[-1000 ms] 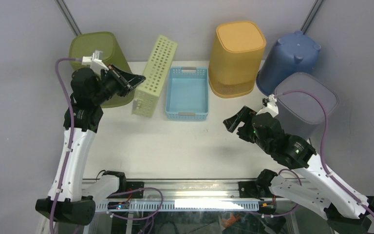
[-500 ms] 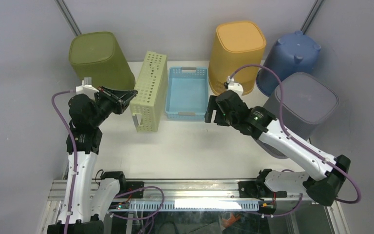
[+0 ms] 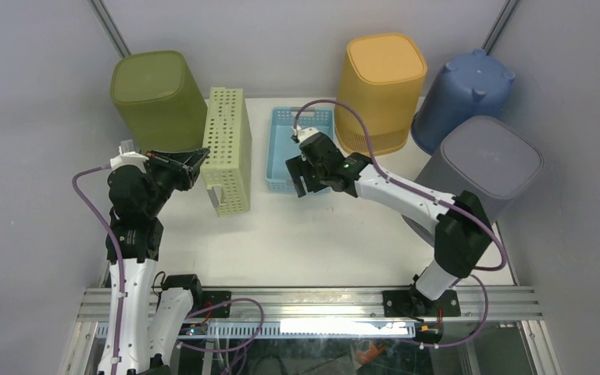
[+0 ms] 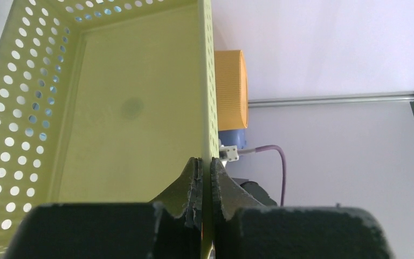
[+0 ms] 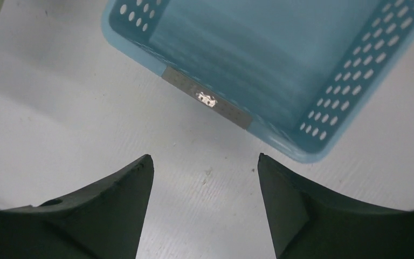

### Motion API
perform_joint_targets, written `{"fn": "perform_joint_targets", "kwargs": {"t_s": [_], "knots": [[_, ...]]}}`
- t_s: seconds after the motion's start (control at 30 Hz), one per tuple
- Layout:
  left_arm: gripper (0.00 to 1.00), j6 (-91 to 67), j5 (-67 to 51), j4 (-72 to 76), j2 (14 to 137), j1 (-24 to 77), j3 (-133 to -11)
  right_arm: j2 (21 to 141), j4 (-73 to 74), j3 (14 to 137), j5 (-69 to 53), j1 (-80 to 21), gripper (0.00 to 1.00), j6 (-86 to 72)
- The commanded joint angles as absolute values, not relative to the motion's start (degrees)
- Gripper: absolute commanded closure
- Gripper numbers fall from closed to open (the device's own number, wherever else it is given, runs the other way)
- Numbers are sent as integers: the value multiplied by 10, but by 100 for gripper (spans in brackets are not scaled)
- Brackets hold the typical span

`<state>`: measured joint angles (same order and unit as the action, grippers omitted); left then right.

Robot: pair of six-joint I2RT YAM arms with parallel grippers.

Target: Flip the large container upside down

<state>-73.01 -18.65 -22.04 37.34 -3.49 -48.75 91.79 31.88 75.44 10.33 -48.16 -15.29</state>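
Since half a second ago the pale green perforated basket (image 3: 229, 144) has rolled further up: it is now on its long side, mouth turned left towards my wrist, holed wall facing up, handle end nearest the arm bases. My left fingers (image 3: 191, 162) are clamped on its long upper wall, one inside and one outside, and that arm has drawn back to the left. I cannot tell whether the lower edge touches the bench (image 3: 281, 234). My right arm has swung in from the right side. My right fingers (image 3: 300, 176) are spread apart, holding nothing, above the near short end of the blue basket (image 3: 283, 148).

The far end of the green basket sits just beside the olive bin (image 3: 156, 94). On its right a narrow strip of bare bench separates it from the blue basket. The orange bin (image 3: 379, 86), blue bucket (image 3: 465, 90) and grey bin (image 3: 484, 164) crowd the far right. The near half of the bench lies bare.
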Motion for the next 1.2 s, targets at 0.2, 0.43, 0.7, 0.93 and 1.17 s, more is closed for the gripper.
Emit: {"fn": "perform_joint_targets", "kwargs": {"t_s": [0.2,0.43,0.7,0.93,1.17], "knots": [[100,-777,-180,-171,362,-41,-440,1031,207,832,-12,-470,24,33],[100,-806,-213,-127,346,-45,-369,1087,220,858,-51,-448,27,70],[100,-787,-210,-125,366,-47,-389,1013,255,790,-90,-442,57,33],[100,-791,-232,-90,396,-48,-397,902,261,628,-112,-445,64,-17],[100,-820,-284,-14,429,-47,-399,762,375,531,-69,-446,64,-130]]}}
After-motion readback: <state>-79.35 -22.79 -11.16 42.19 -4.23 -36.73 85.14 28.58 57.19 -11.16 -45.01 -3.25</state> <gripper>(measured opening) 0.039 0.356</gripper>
